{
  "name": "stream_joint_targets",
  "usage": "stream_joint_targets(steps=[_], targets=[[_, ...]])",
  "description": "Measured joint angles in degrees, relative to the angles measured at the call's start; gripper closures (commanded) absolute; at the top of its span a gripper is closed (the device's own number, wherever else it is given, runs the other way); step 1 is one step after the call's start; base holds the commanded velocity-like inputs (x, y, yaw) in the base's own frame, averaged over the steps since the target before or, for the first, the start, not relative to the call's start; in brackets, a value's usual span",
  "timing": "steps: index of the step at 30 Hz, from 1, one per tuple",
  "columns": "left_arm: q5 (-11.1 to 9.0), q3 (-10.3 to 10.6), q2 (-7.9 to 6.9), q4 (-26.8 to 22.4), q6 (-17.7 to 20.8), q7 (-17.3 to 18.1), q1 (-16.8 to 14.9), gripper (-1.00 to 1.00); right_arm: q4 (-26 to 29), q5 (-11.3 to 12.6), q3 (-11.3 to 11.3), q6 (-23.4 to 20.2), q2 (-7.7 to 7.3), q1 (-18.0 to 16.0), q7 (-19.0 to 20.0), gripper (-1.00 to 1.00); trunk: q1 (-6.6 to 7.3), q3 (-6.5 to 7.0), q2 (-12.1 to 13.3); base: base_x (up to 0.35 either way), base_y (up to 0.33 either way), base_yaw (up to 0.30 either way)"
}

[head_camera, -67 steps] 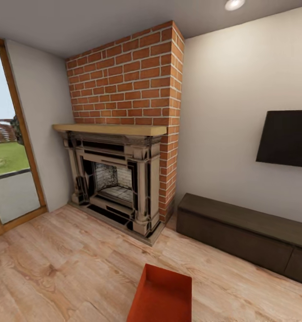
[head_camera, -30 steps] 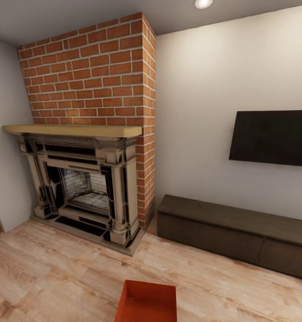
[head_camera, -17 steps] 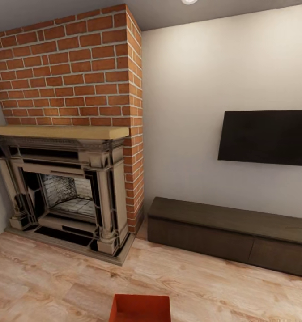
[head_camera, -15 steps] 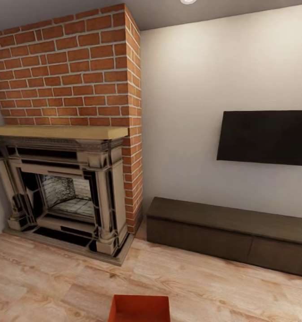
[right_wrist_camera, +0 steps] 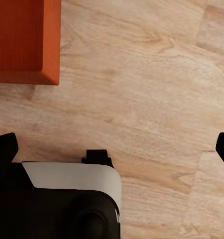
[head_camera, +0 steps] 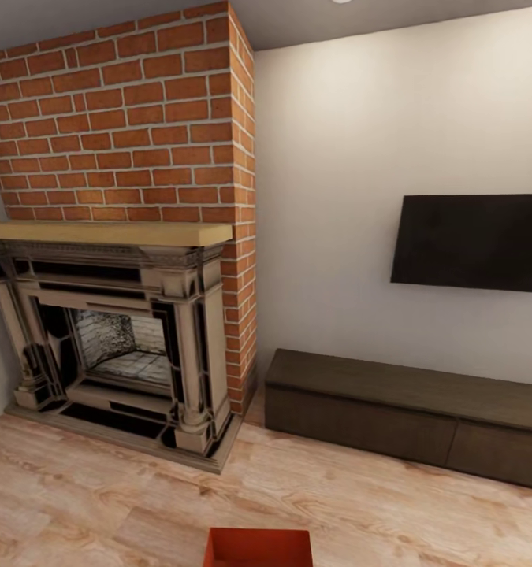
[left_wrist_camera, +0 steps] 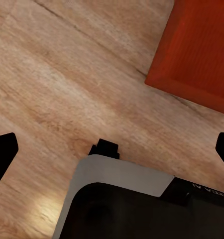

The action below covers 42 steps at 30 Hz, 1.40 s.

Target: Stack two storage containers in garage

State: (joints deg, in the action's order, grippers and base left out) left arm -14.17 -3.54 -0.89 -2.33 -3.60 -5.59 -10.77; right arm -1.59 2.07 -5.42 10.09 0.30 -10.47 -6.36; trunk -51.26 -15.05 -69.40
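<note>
I am in the living room, over its light wood-plank floor (head_camera: 100, 504). An orange-red open-top storage container (head_camera: 258, 547) sits on the planks at the bottom edge of the head view, partly cut off. Its ribbed inside and rim show in the left wrist view (left_wrist_camera: 199, 50), and a corner of an orange-red container shows in the right wrist view (right_wrist_camera: 22, 40). My left gripper (left_wrist_camera: 112, 152) hangs open above bare planks, apart from the bin. My right gripper (right_wrist_camera: 113, 147) is open too, over the floor beside the bin, holding nothing.
A red brick chimney (head_camera: 124, 118) rises over an ornate fireplace (head_camera: 108, 346) at the left. A black TV (head_camera: 474, 242) hangs on the pale wall above a long dark low bench (head_camera: 407, 413). My white and black base (left_wrist_camera: 122, 199) shows under the grippers.
The camera has turned right, so the glass door left the picture and the fireplace slid left. The container now lies lower in the head view. Over the last half second the scene drifted slightly right.
</note>
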Motion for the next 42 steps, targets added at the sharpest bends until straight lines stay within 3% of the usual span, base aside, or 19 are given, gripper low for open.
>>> stream_joint_targets(steps=[31, 42], targets=[[0.0, 0.07, 0.0, 0.01, 0.0, -0.11, 0.0, -1.0, 0.0, 0.0, -0.01, -0.05, 0.04, 0.0, -0.01, -1.0, 0.0, 0.0, 0.0, -0.011, 0.017, 0.0], [0.0, 0.08, -0.02, 0.01, -0.07, -0.1, 0.0, -1.0, 0.0, 0.0, -0.01, -0.07, 0.12, 0.0, -0.01, -1.0, 0.0, 0.0, 0.0, 0.0, 0.0, -0.129]])
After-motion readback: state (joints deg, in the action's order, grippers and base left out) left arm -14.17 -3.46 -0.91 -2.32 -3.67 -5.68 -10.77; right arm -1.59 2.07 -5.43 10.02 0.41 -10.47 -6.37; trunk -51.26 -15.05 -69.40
